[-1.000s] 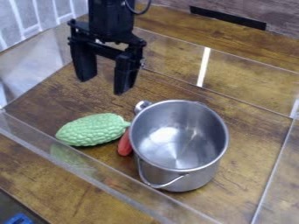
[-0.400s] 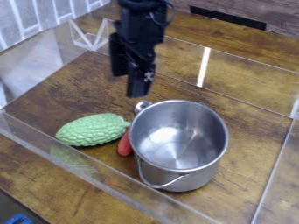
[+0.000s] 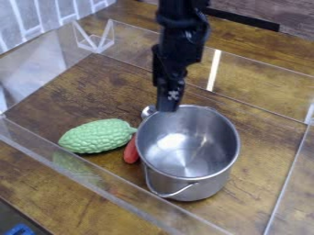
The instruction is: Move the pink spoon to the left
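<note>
Your gripper (image 3: 172, 94): jaws apart, empty, above the steel pot (image 3: 186, 150) rim. Pink spoon (image 3: 131, 151): wedged between pot and bumpy green vegetable (image 3: 95, 137).

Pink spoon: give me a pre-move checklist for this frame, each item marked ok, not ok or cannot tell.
1. Pink spoon visible: ok, only a sliver shows between the green vegetable and the steel pot.
2. Tool empty: ok.
3. Tool open: ok.
4. Tool above the spoon: not ok, it hangs by the pot's far rim.
5. Room for the fingers around the spoon: cannot tell, it sits wedged between its neighbours.
</note>
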Tool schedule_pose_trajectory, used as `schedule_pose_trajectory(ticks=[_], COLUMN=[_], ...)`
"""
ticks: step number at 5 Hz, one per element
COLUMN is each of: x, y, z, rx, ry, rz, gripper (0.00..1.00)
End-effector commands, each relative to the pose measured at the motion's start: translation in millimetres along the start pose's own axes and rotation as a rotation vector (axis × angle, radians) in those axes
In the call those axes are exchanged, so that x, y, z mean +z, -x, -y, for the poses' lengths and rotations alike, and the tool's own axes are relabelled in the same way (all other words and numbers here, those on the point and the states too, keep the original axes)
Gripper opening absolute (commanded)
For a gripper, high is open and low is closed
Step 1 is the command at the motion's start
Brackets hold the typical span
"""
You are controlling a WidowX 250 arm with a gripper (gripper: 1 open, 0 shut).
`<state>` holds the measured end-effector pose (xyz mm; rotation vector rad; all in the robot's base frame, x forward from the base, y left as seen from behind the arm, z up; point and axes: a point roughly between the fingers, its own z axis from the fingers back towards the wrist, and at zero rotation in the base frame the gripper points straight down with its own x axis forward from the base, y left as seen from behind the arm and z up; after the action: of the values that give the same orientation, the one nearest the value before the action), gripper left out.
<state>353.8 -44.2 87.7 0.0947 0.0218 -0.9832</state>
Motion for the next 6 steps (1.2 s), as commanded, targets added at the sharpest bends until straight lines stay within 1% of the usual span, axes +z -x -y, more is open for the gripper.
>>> schedule_pose_trajectory(ticks=[1, 2, 3, 4, 6], x=[10.7, 0.1, -12.9, -22.8, -20.6], y=[-15.1, -21.3, -24.7, -26.9, -29.8], z=[-6, -12, -19, -23, -25], rx=[-0.079, -0.161, -0.200, -0.215, -0.220], ry=[-0.081, -0.115, -0.138, -0.152, -0.154], rz=[0.061, 0.076, 0.096, 0.108, 0.103], gripper=[1.00, 1.00, 1.00, 0.00, 0.00])
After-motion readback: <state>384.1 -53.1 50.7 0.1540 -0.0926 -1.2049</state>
